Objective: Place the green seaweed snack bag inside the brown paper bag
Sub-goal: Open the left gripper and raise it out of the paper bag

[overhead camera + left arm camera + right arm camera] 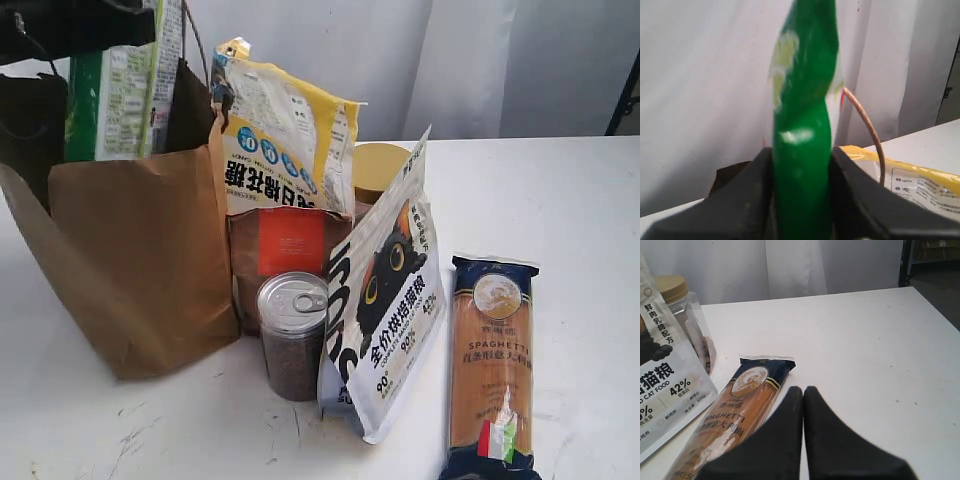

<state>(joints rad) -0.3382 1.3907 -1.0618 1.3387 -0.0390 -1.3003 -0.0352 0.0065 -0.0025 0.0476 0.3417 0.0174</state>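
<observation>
The left tool (802,200) is clamped on the green seaweed snack bag (112,95), which hangs upright beneath it over the brown paper bag (140,260). Its lower edge seems inside the rim, though that is hidden. Lower it straight, clear of the string handle (871,131) and the yellow bag (285,130) just beside. The right tool (802,407), pressed shut and empty, hovers over bare table right of the spaghetti pack (735,410), well apart.
</observation>
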